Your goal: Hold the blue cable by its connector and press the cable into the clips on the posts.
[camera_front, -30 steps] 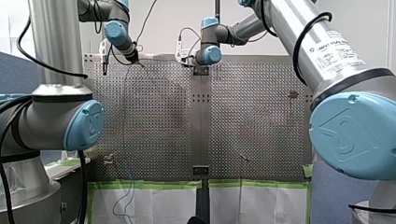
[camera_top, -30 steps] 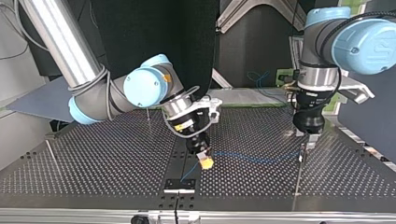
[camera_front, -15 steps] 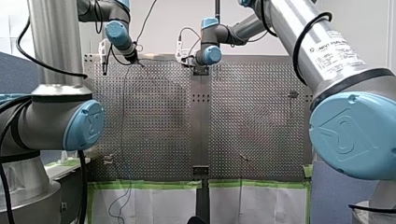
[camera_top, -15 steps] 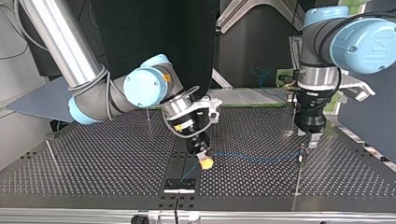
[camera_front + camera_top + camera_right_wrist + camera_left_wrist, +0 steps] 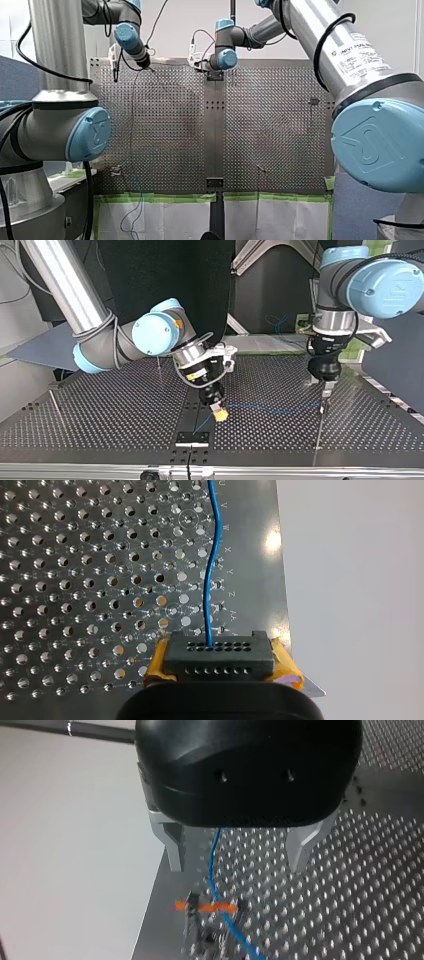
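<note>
The thin blue cable lies across the perforated table from a black connector to a slim post at the top view's right. My right gripper is shut on that connector, its yellow pads on both sides. The cable runs straight ahead of it over the plate. My left gripper hangs open above the post's orange clip. Its metal fingers stand apart on either side of the cable without touching it. The cable crosses the clip under that gripper.
Other thin posts stand on the table: one at the top view's left, one behind my right arm. A small black bracket sits on the middle strip near the edge. Green tape lines the near edge in the front view.
My left gripper has shifted a little toward the top view's left, over the post, still open. My right gripper and the connector have not moved.
</note>
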